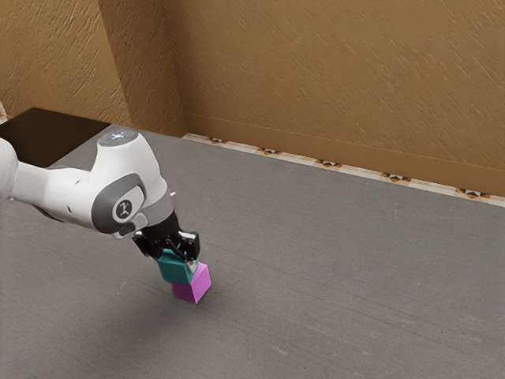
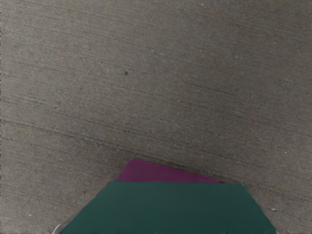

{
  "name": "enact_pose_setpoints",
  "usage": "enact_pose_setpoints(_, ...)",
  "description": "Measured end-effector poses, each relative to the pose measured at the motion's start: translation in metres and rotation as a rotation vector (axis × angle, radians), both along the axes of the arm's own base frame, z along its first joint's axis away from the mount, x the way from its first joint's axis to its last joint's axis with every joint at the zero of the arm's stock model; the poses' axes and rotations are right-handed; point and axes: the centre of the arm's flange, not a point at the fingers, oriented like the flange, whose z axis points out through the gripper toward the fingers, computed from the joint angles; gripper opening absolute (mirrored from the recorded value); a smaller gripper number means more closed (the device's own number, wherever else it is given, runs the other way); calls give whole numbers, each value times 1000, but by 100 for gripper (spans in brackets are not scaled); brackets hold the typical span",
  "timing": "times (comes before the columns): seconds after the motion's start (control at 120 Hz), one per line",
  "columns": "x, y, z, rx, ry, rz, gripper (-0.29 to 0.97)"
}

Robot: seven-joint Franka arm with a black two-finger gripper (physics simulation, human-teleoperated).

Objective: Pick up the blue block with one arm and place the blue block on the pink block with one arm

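Observation:
The blue block [image 1: 173,267], teal in tone, sits between the black fingers of my gripper [image 1: 177,260], which is shut on it. It rests on or just above the pink block [image 1: 194,285], offset toward the exterior view's left; I cannot tell whether the two touch. In the wrist view the blue block [image 2: 170,207] lies large right under my hand, with a strip of the pink block [image 2: 163,173] showing past its far edge.
The grey tabletop [image 1: 339,260] spreads wide around the blocks. A dark raised slab [image 1: 47,134] stands at the back left of the exterior view. Brown walls [image 1: 331,71] rise behind the table's far edge.

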Motion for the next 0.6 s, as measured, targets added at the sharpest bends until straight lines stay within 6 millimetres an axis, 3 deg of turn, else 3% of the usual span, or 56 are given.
enact_pose_setpoints(0.6, 4, 0, 1, 1, -23, 2, 28)
